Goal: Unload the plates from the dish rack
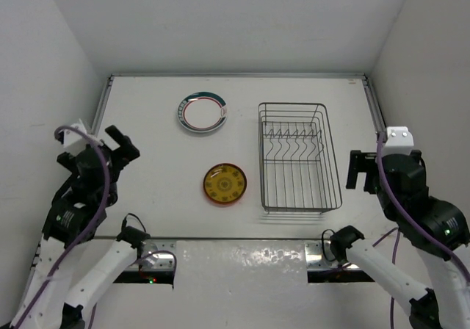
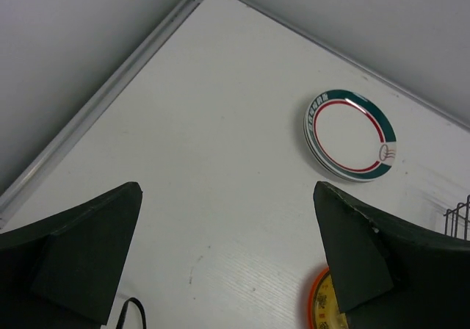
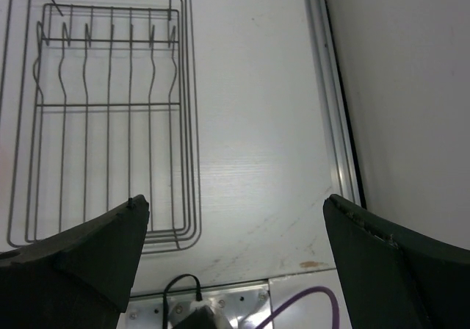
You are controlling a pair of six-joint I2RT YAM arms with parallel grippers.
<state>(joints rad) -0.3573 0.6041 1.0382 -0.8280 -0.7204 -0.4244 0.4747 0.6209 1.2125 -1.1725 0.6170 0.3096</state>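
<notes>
The silver wire dish rack [image 1: 297, 156] stands right of centre with no plate in it; its tines [image 3: 110, 39] show bare in the right wrist view. A white plate with a green-and-red rim [image 1: 202, 112] lies flat at the back, with a second rim edge under it in the left wrist view [image 2: 351, 134]. An orange plate with a yellow patterned centre [image 1: 225, 183] lies left of the rack. The other plates do not show separately. My left gripper [image 1: 123, 147] is open and empty at the far left. My right gripper [image 1: 360, 171] is open and empty, right of the rack.
White walls enclose the table on three sides, with a metal rail [image 1: 100, 105] along the left edge and another [image 3: 334, 123] along the right edge. The arm bases and cables [image 1: 150, 259] sit at the near edge.
</notes>
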